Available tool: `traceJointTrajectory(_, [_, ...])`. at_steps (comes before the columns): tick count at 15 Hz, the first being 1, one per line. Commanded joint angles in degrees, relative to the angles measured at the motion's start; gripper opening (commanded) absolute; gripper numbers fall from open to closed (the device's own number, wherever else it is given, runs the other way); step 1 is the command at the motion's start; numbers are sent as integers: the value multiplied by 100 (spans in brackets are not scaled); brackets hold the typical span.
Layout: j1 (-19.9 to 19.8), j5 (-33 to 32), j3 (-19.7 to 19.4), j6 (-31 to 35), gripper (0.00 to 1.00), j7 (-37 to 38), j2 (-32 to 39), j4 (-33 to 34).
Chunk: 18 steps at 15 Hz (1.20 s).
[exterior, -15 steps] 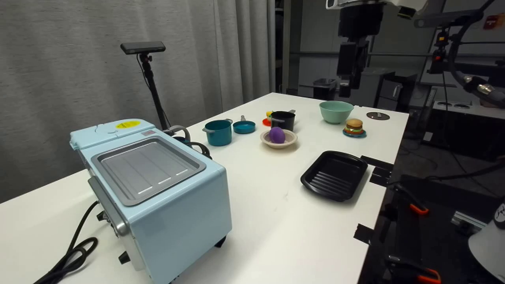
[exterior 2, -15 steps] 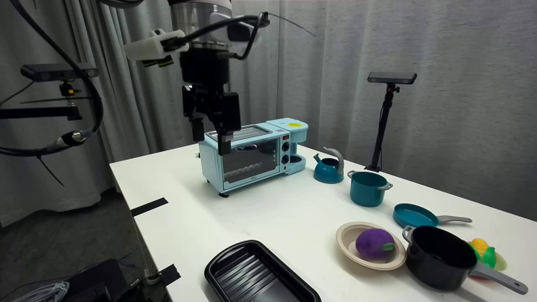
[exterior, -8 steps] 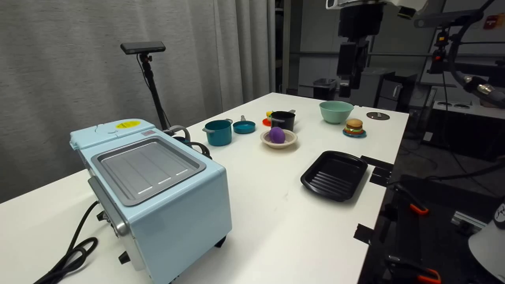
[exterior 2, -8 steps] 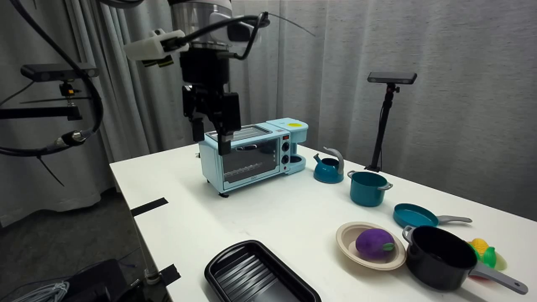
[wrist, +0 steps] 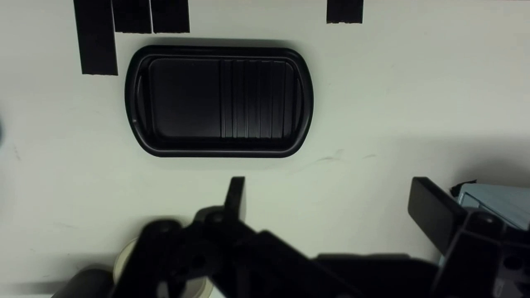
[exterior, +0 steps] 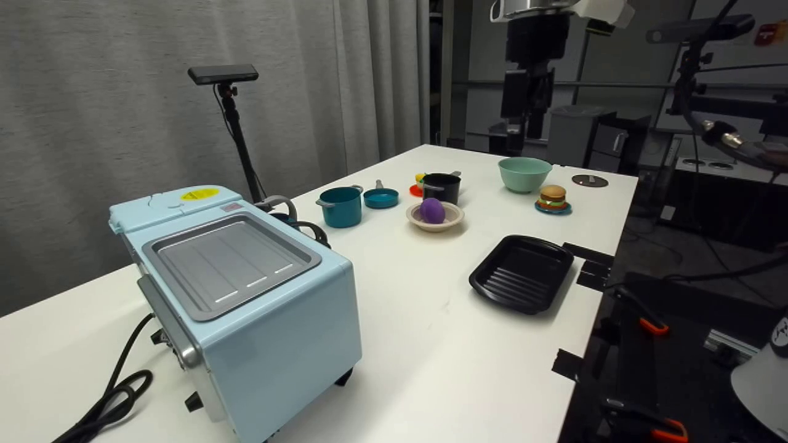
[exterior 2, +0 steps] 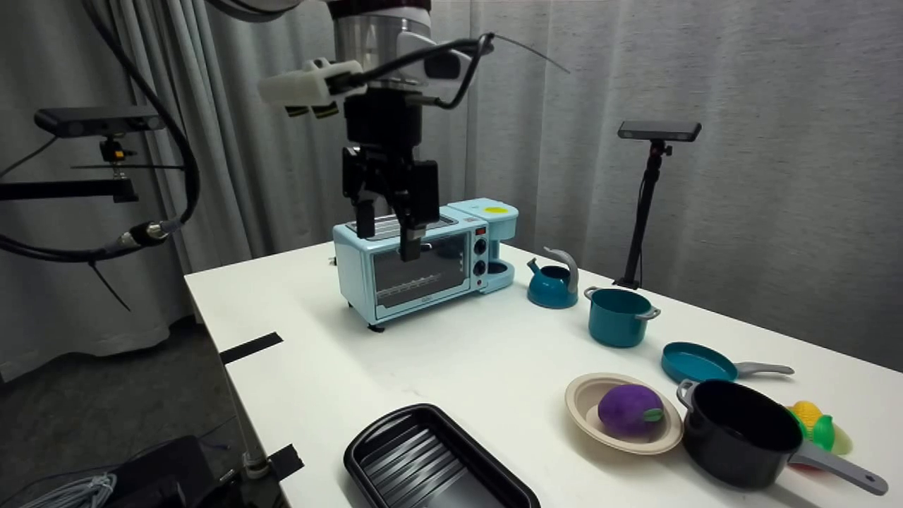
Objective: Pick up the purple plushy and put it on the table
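Observation:
The purple plushy point(exterior: 433, 211) sits in a small beige plate point(exterior: 455, 220) on the white table point(exterior: 394, 307). It also shows with a green leaf in an exterior view point(exterior 2: 630, 410), in the plate point(exterior 2: 581, 408). My gripper point(exterior 2: 388, 237) hangs high above the table point(exterior 2: 451, 370), pointing down, well apart from the plushy. It is also high up in an exterior view point(exterior: 524, 134). In the wrist view the gripper point(wrist: 328, 186) has its fingers wide apart with nothing between them. There, part of the plate's rim point(wrist: 123, 257) shows behind the left finger; the plushy is hidden.
A black ridged tray point(wrist: 219, 99) lies near the table's edge. A light blue toaster oven point(exterior 2: 423, 271) stands on the table. A black pot point(exterior 2: 741, 437), teal pot point(exterior 2: 617, 324), teal pan point(exterior 2: 695, 363) and kettle point(exterior 2: 552, 288) stand around the plate. A green bowl point(exterior: 523, 175) and toy burger point(exterior: 552, 198) are farther off.
Between half a second ago and now, the gripper has moved left in one exterior view and right in the other, still high and open. The plushy and the other objects have not moved.

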Motion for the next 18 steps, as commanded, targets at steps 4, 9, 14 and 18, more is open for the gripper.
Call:
traceJointTrajectory(4, [-200, -42, -283, 0, 100, -127, 1676, 1560])
traceJointTrajectory(9, [-342, 5, -459, 180, 100, -72, 2897, 2650])
traceJointTrajectory(14, [-532, 101, -564, 635, 100, -89, 4017, 3509])
traceJointTrajectory(18, [-615, 92, -557, 1052, 100, -4, 4726, 3837])
